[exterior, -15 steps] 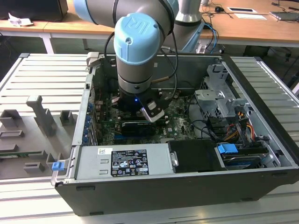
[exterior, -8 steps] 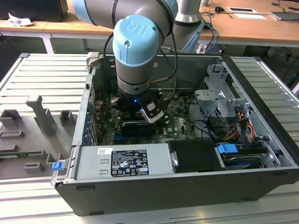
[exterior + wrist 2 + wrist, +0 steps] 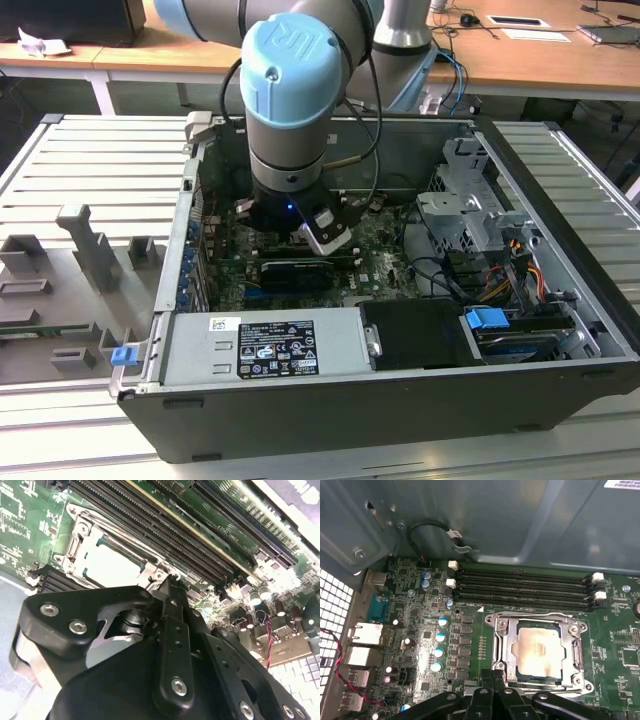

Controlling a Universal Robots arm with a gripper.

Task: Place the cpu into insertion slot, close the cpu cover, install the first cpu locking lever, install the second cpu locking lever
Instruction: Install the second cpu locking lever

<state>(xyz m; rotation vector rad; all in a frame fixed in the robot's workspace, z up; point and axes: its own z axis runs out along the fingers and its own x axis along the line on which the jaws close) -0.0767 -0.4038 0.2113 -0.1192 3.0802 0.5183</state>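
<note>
Cpu lies framed under closed cpu cover, hand at its edge.

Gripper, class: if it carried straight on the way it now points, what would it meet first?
Probably the cpu cover's near edge over the cpu; the gripper aims down beside it, though depth is unclear.

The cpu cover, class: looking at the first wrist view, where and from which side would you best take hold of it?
Probably take the cpu cover by a frame bar on a side away from the memory slots, coming from straight above. It lies flat over the cpu, so only its thin rim edges offer a hold, and the slots crowd one side.
</note>
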